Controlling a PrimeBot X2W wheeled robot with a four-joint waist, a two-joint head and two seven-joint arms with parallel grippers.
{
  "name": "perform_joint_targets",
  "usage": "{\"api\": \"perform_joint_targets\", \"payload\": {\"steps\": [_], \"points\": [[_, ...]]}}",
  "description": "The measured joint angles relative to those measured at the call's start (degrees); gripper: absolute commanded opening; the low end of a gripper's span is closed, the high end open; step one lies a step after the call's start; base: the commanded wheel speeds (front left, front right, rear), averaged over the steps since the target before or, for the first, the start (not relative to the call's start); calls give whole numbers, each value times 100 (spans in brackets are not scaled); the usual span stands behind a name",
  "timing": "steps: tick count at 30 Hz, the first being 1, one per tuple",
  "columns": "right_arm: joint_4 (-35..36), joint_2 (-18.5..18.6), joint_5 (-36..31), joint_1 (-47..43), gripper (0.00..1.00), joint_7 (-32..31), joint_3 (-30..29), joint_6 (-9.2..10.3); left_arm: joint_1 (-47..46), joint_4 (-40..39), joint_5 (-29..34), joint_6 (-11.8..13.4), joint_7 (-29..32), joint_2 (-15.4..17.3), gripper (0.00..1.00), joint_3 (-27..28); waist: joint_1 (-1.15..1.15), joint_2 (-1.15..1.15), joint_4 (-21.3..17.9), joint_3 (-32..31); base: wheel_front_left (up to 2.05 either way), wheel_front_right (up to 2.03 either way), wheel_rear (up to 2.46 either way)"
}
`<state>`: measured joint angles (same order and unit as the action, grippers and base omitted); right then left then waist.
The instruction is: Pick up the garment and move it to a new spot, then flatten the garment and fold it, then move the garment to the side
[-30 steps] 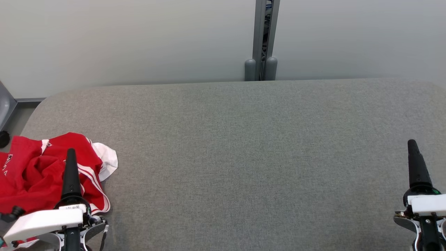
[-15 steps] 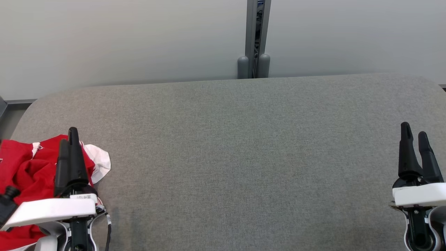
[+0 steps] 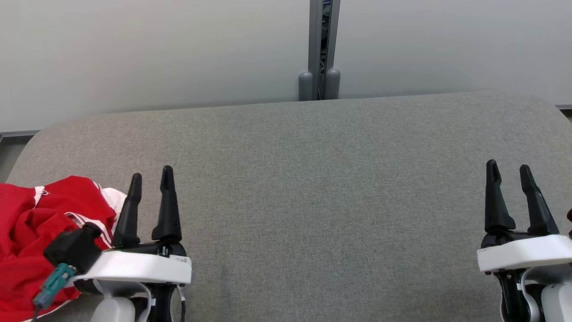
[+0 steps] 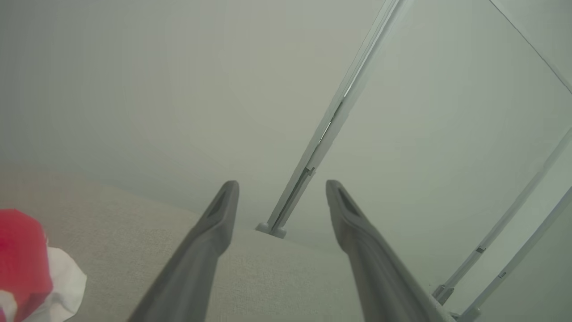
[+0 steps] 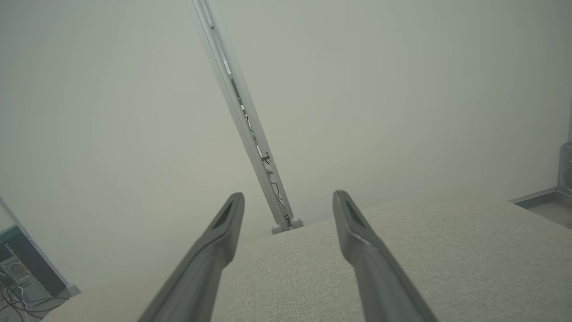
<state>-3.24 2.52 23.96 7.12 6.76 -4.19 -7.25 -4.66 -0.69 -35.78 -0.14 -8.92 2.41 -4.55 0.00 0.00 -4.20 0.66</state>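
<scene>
– At the desk's (image 3: 313, 179) near left corner lies our garment (image 3: 27, 232), a crumpled red heap with white stripes and a white flap, running out of the head view on the left. We have not gripped it.

– And our jaws?

– Both pairs stand wide apart and empty. Our left fingers (image 3: 167, 210) hover just right of the heap, pointing away from us; our right fingers (image 3: 496, 201) are well apart from it, at the desk's far right.

– What could go wrong from here?

– We judge the cloth thin and slippery, folded over itself in soft ridges. If we pinch only the top layer, the rest may trail, bunch, or slide off the near edge. The dark block (image 3: 73, 248) and teal plug (image 3: 53, 281) on our left wrist sit over the red folds and could catch them.

– And the surface?

– Grey woven fabric, matte, with rounded corners; it may drag at the cloth as we pull. Behind it, smooth pale wall panels (image 3: 134, 53) meet at a grey post (image 3: 319, 44).
</scene>
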Motion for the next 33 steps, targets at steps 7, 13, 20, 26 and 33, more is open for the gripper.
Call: {"api": "perform_joint_targets", "payload": {"steps": [7,13,20,26,33], "points": [[-140,41,-557,1,100,102,137,0,37,231,766,360,-75,8,100,-377,0,0,-40,-15,0,0,0],[-342,45,-939,1,100,197,237,-1,40,358,1252,630,-146,10,100,-601,0,0,-70,-34,0,0,0],[-488,44,-1329,47,100,311,286,-2,62,601,1458,724,-229,15,100,-734,0,0,-89,-38,0,0,0],[-657,42,-1508,59,100,396,383,-7,68,761,1675,808,-296,18,100,-772,0,0,-116,-50,0,0,0],[-793,43,-1849,101,100,505,419,-8,82,972,1797,876,-374,18,100,-813,0,0,-150,-68,0,0,0]]}}
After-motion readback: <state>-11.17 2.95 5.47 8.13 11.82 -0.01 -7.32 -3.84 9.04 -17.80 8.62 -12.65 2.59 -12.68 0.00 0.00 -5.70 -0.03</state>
